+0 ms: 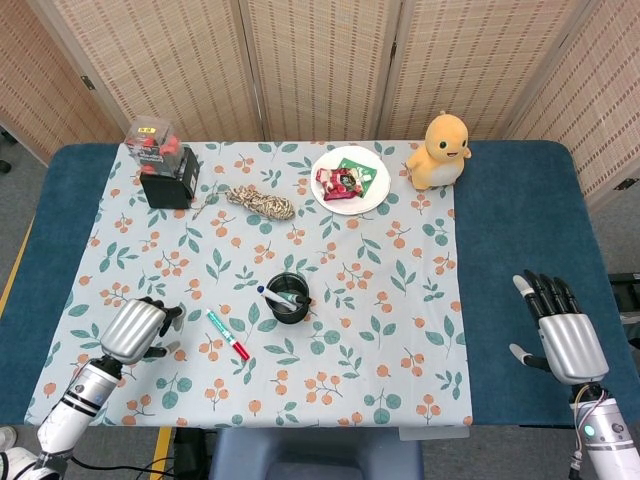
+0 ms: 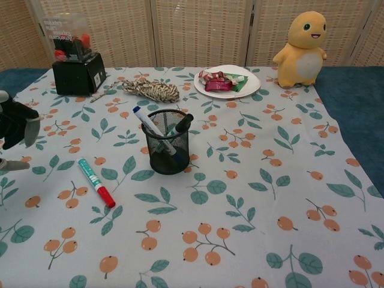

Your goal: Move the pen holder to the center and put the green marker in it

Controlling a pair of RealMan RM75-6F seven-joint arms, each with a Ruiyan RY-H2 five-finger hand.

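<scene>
A black mesh pen holder (image 1: pixel 288 297) (image 2: pixel 167 141) stands near the middle of the floral cloth, with a blue-capped pen and a dark pen in it. The green marker (image 1: pixel 227 334) (image 2: pixel 96 182), red at one end, lies flat on the cloth just left of the holder. My left hand (image 1: pixel 135 330) (image 2: pixel 15 127) hovers left of the marker, fingers curled downward, holding nothing. My right hand (image 1: pixel 562 328) rests far right over the blue table, fingers spread and empty; the chest view does not show it.
Along the far side stand a black box (image 1: pixel 166 178) with a clear container on top, a coiled rope (image 1: pixel 261 202), a white plate (image 1: pixel 350 180) of snacks and a yellow duck toy (image 1: pixel 440 150). A floral cloth (image 1: pixel 400 330) covers the blue table (image 1: pixel 530 220).
</scene>
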